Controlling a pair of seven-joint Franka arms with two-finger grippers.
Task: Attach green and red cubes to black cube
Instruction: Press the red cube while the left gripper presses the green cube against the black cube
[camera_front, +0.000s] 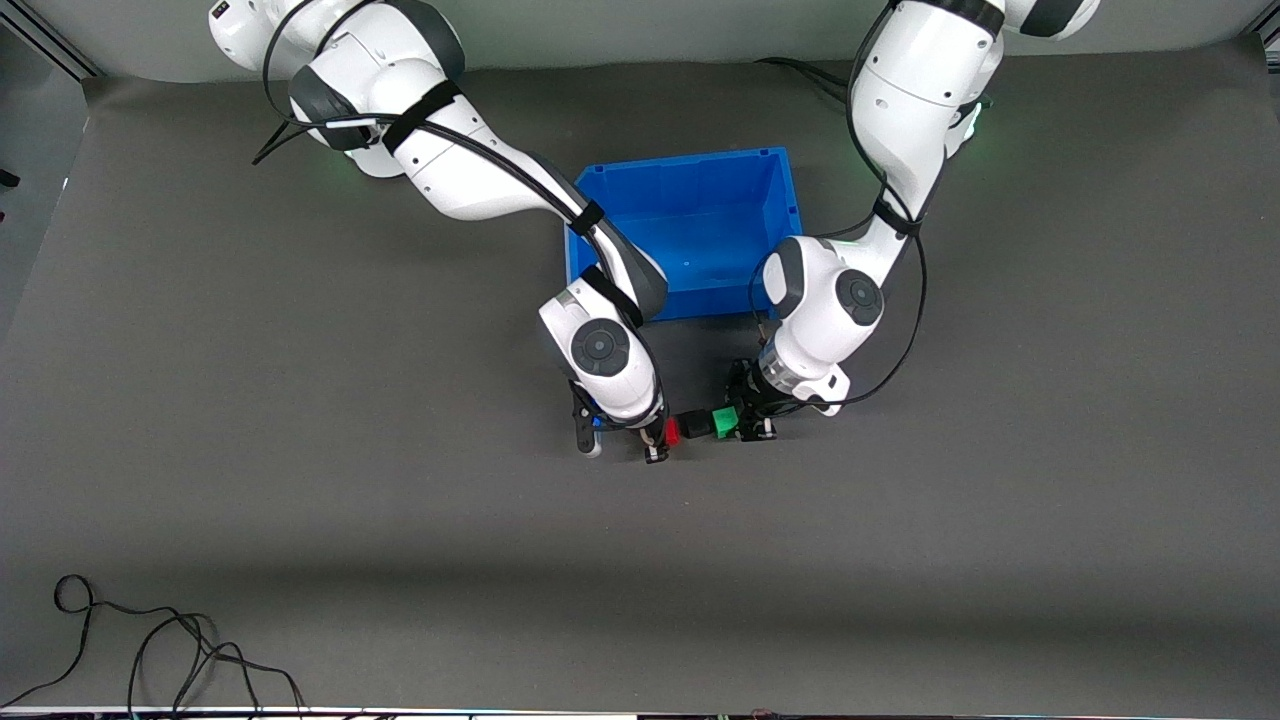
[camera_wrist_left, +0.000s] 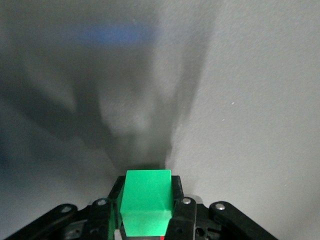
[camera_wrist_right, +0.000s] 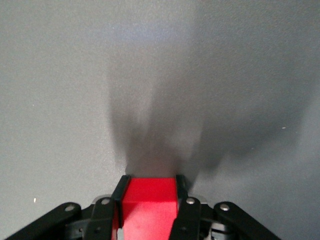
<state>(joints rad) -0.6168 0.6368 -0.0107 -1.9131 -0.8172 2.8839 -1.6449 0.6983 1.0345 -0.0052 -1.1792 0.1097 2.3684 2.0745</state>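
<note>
- Loose black cable is lying coiled on the grey matte desk at the edge nearest the front camera, well apart from the work.
- Front view: the left end effector is gripping the small bright green cube, and the right end effector is gripping the small bright red cube. Between them the small matte black cube is sitting, seemingly touching both coloured cubes, in a row nearer the camera than the blue plastic bin. Whether this row is resting on the desk or hanging just over it, I cannot tell.
- Left wrist view: the green cube is being clamped between the dark fingers, narrow around it, with only grey desk ahead.
- Right wrist view: the red cube is being pinched the same way between its fingers.
- Risk, as I judge it: if the two arms are pushing slightly off-line, the black cube could be twisting out or popping free; letting go before the joints are seated could be leaving a coloured cube loose.
</note>
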